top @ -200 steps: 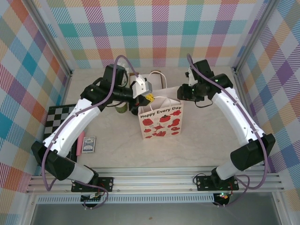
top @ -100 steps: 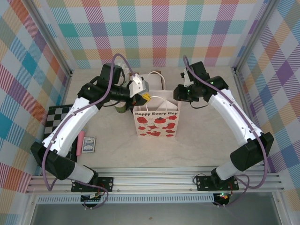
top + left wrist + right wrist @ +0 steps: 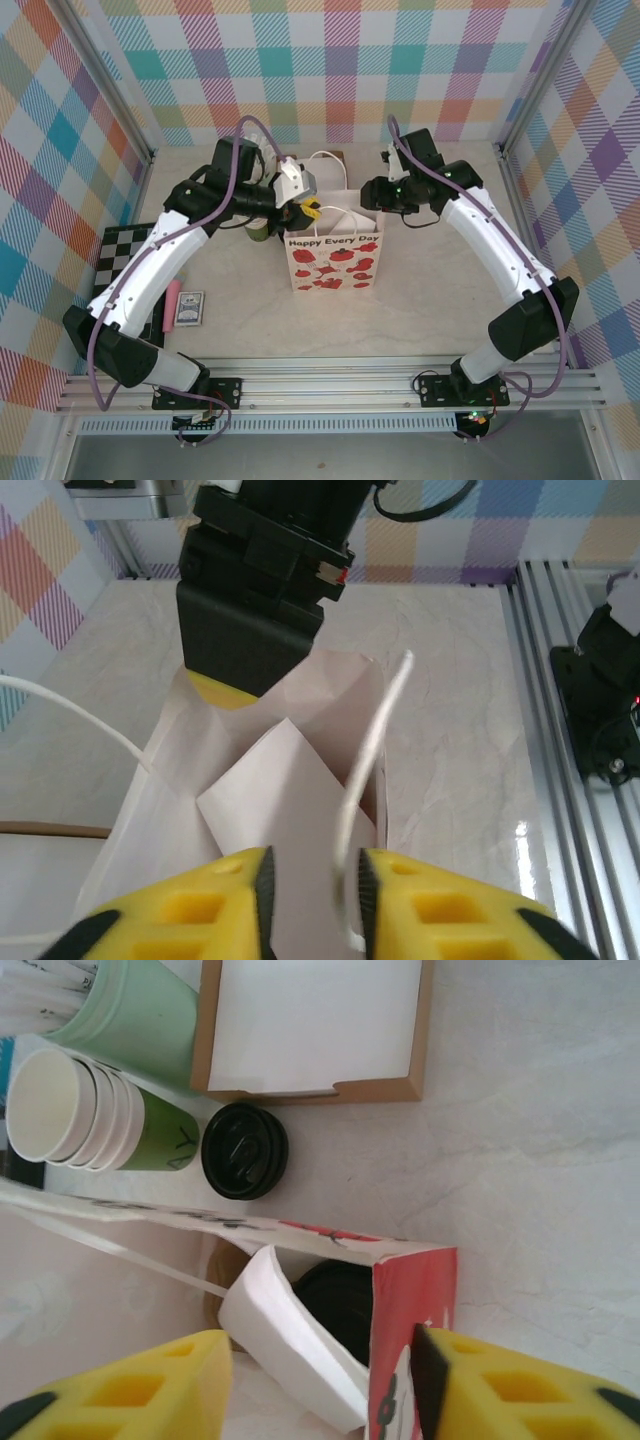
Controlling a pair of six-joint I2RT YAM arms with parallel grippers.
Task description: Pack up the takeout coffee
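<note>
The white paper bag (image 3: 333, 265) with red flowers stands open mid-table. In the right wrist view the takeout coffee's black lid (image 3: 345, 1305) shows deep inside the bag (image 3: 410, 1330); its cup is hidden. My left gripper (image 3: 305, 208) hovers over the bag's left rim. In its wrist view the jaws (image 3: 313, 900) stand apart with the white cord handle (image 3: 375, 740) hanging loose between them. My right gripper (image 3: 372, 200) is at the bag's right end, open (image 3: 325, 1385), straddling the folded end panel.
Behind the bag are a stack of lidless cups (image 3: 95, 1110), a loose black lid (image 3: 244, 1150), a pale green holder (image 3: 130, 1010) and a brown cardboard tray (image 3: 315, 1030). A checkerboard (image 3: 125, 255), a pink bar (image 3: 171, 300) and a card box (image 3: 190, 310) lie at the left.
My left gripper has opened and let go of the cord handle. The right gripper's jaws have widened. Both grippers and the bag have shifted slightly left.
</note>
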